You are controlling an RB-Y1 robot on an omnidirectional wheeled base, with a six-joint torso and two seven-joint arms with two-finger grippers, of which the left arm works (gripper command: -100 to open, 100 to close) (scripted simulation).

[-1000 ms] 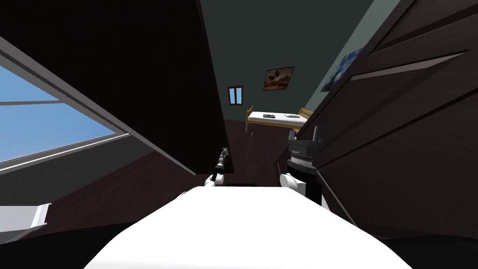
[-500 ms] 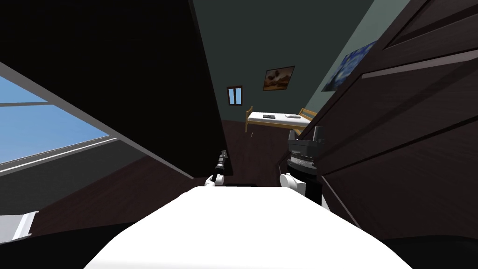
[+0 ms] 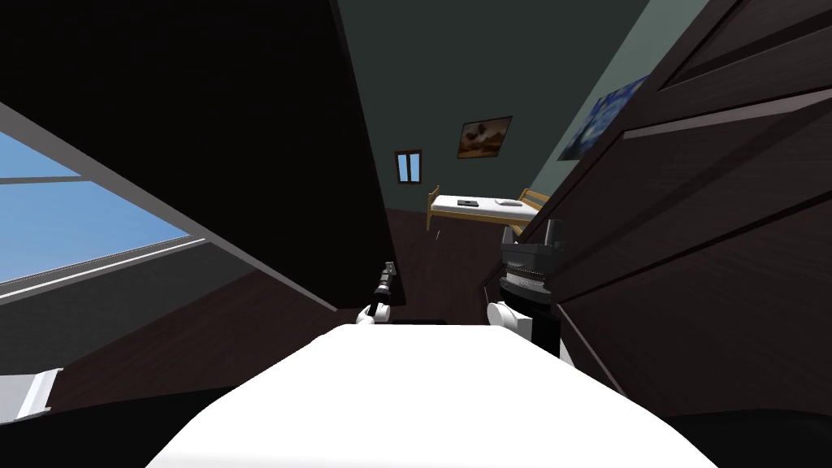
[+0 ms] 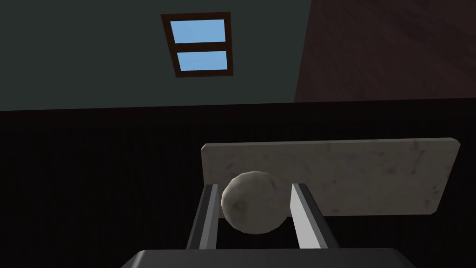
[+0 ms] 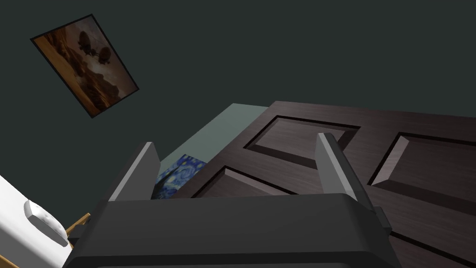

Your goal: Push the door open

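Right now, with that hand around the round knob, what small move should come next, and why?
Probably a short forward push with the left gripper. Its fingers clasp the knob on its pale plate, and the gap toward the bed looks narrow. The right gripper hangs open beside the panelled door.

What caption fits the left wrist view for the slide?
Left pincer gripping a round pale knob before its pale backplate.
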